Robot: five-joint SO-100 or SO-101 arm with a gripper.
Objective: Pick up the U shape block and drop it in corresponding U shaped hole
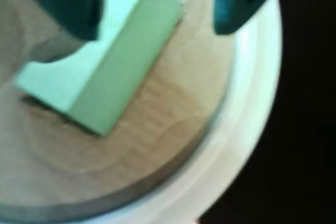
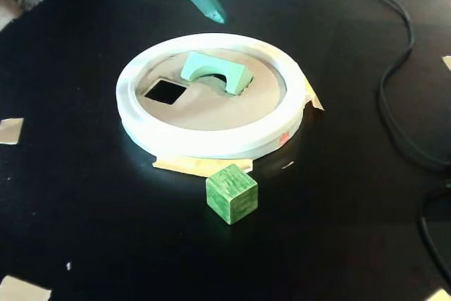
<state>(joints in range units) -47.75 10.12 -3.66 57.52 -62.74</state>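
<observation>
U block (image 2: 215, 72) lies on round board (image 2: 211, 107) mid-table, under gripper (image 1: 157, 9); jaws wide, not touching it.

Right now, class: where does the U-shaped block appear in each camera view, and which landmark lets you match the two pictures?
Wrist view: the U-shaped block fills the upper left, lying on the wooden lid.
Fixed view: the U-shaped block lies upper centre, inside the ring.
Shared landmark: the white ring around the wooden lid.
</observation>
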